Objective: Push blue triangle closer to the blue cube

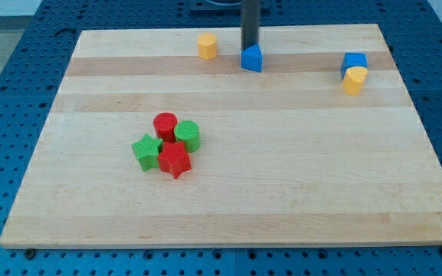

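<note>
The blue triangle (252,58) lies near the view's top, a little right of the middle of the wooden board (229,192). The blue cube (354,62) sits further to the view's right at about the same height, well apart from the triangle. My tip (249,47) comes down from the view's top edge and stands right at the triangle's upper left edge, seemingly touching it.
A yellow block (354,80) touches the blue cube's lower side. A yellow hexagonal block (207,46) sits left of the tip. A cluster of red cylinder (165,125), green cylinder (187,135), green star (146,151) and red star (174,160) lies left of centre.
</note>
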You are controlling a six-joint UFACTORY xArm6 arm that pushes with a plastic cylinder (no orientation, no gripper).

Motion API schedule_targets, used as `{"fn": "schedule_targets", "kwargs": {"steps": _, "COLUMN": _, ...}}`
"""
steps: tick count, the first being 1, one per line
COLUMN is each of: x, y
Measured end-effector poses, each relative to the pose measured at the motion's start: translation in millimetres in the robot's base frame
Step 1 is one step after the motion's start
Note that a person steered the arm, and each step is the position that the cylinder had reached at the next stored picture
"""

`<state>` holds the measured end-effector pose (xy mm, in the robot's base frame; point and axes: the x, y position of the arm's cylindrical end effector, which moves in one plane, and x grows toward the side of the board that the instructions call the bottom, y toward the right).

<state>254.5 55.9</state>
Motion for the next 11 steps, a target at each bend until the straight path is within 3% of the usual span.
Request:
{"fn": "schedule_targets", "kwargs": {"steps": 1, "x": 0.0, "y": 18.1}}
{"fn": "schedule_targets", "kwargs": {"steps": 3, "x": -3.4, "y": -50.5}}
{"fn": "schedule_targets", "kwargs": {"steps": 5, "x": 31.6, "y": -49.9}}
{"fn": "schedule_targets", "kwargs": {"steps": 7, "x": 31.6, "y": 52.9}}
{"fn": "schedule_targets", "kwargs": {"steps": 11, "x": 26.9, "y": 112.7}}
